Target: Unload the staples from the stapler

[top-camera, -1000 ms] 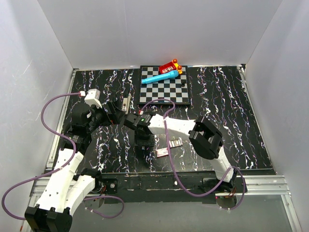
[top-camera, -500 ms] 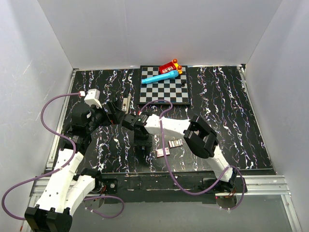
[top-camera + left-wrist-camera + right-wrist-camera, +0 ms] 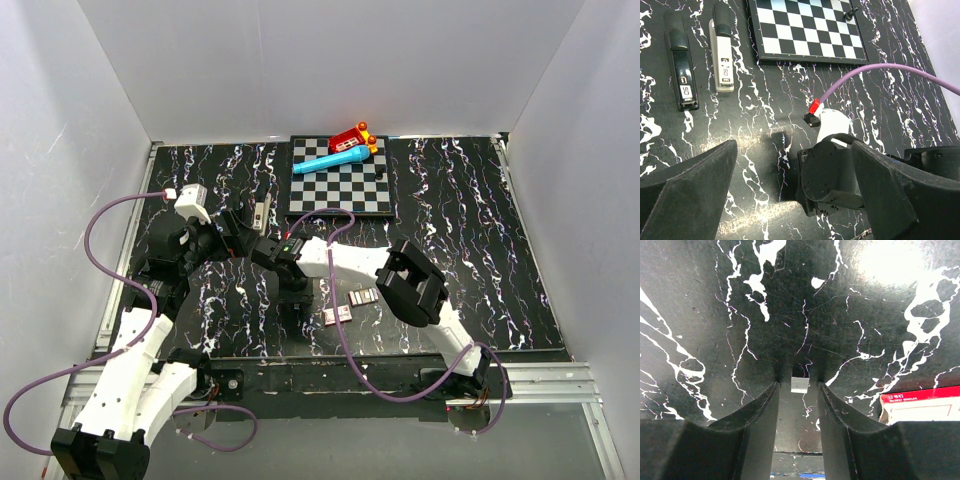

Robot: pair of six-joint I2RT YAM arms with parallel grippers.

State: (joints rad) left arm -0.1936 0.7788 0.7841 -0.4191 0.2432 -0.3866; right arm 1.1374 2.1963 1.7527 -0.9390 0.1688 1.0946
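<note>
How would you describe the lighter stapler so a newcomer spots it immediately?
Find the chessboard at the back of the marbled table. Just off its left side lie two staplers, parallel. The silvery-grey stapler is the one nearer the board; its neighbour, the black stapler, is dark.
</note>
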